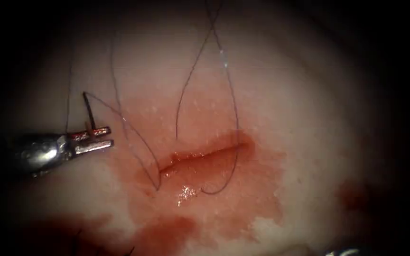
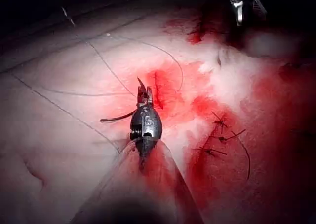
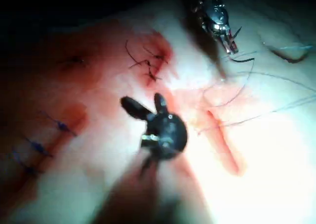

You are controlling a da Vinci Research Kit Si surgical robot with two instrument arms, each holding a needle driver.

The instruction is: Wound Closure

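At left of the cut, endoscope view:
Left claw (image 1: pixel 101 138): we see it clamped on the needle (image 1: pixel 89 110), which stands up from the jaws, clear of the tissue (image 1: pixel 309 109).
Needle axis: we judge it near upright, thread end uppermost; grip point along the curve unclear to us.
Cut (image 1: pixel 205 155): lies to the right of the left claw, long axis running left-low to right-high, red fluid (image 1: pixel 167 232) around it.
Thread (image 1: pixel 231 95): loops across the cut.

Left wrist view:
Left claw (image 2: pixel 143 96): needle (image 2: pixel 117 118) curves out sideways; cut (image 2: pixel 159 90) just beyond.

Right wrist view:
Right claw (image 3: pixel 145 105): apart, holding nothing, near the older stitches (image 3: pixel 148 66).
Nearer arm: left, by our judgement.
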